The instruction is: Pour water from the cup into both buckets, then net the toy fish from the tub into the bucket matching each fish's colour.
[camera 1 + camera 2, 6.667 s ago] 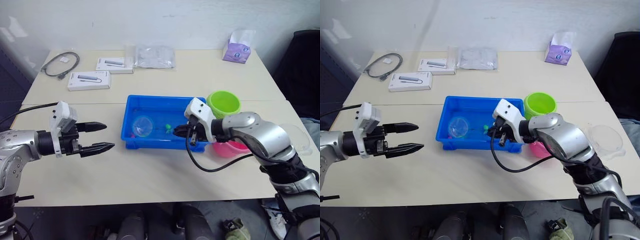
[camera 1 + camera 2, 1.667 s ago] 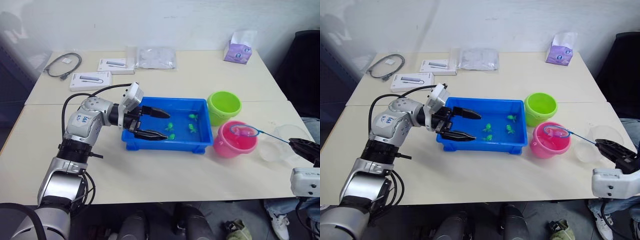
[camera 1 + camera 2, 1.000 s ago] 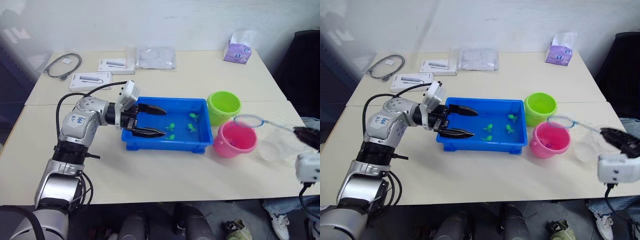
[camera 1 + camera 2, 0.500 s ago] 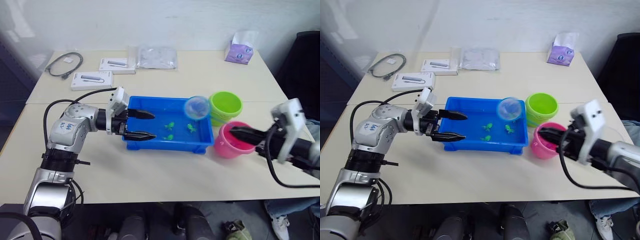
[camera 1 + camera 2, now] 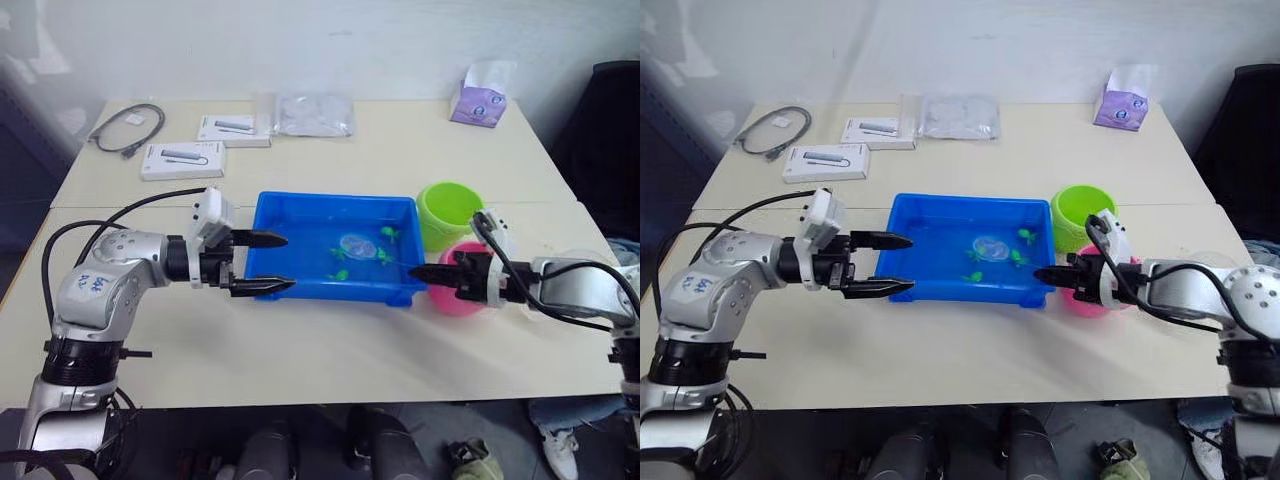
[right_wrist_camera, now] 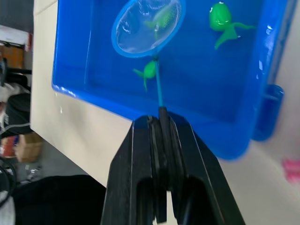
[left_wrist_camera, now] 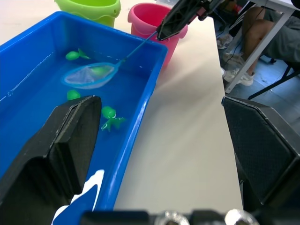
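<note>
The blue tub (image 5: 330, 197) holds water and four green toy fish (image 5: 388, 234). My right gripper (image 5: 425, 272) is shut on the net's thin handle at the tub's right end. The net's blue hoop (image 6: 147, 26) sits low in the tub with one green fish (image 6: 161, 18) inside its outline. The pink bucket (image 5: 455, 303) is partly behind that gripper, and the green bucket (image 5: 447, 210) stands just beyond it. My left gripper (image 5: 288, 262) is open and empty at the tub's left end. The clear cup (image 5: 1208, 262) stands at the far right behind my right arm.
At the back of the table lie a grey cable (image 5: 125, 128), two white boxes (image 5: 180, 160), a clear plastic bag (image 5: 312, 113) and a purple tissue pack (image 5: 478, 92). A dark chair (image 5: 605, 140) stands past the table's right edge.
The net has dropped from above the tub's right end down into the tub, around a green fish. My right arm reached in leftward. My left gripper drew back left.
</note>
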You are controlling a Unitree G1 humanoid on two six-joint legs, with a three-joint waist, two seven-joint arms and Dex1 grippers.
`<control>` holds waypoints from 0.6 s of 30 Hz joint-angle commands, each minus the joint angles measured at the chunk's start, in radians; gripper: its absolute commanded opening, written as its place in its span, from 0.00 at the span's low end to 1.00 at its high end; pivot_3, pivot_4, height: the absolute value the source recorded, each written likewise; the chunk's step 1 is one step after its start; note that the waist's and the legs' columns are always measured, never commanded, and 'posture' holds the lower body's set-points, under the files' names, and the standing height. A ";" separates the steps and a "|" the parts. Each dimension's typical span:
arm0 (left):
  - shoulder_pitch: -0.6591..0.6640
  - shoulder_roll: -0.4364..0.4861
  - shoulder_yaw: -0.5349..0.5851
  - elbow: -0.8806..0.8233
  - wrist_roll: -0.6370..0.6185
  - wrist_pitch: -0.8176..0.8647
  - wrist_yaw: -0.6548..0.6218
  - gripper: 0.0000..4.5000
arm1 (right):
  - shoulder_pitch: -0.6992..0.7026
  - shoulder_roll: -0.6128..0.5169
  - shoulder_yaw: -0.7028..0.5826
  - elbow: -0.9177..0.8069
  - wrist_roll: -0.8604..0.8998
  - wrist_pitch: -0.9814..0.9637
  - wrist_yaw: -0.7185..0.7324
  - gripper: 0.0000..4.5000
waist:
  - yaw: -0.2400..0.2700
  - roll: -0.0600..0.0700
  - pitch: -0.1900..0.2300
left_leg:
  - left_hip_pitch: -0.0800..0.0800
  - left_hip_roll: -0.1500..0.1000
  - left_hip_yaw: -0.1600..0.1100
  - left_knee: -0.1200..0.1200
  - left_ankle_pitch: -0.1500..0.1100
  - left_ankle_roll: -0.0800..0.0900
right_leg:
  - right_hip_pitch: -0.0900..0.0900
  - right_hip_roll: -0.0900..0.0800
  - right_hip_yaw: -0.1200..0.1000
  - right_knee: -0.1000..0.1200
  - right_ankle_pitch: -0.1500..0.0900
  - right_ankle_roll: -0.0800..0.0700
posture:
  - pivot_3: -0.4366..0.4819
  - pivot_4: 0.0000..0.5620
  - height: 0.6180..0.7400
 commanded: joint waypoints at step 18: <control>0.035 0.019 0.035 -0.073 -0.048 -0.017 0.056 0.98 | -0.002 0.029 -0.119 0.080 0.026 0.066 -0.228 0.00 | -0.002 0.000 0.000 | 0.000 0.000 0.001 0.000 0.000 0.001 | 0.000 0.000 0.000 -0.001 0.000 0.001 | 0.48 0.27 1.00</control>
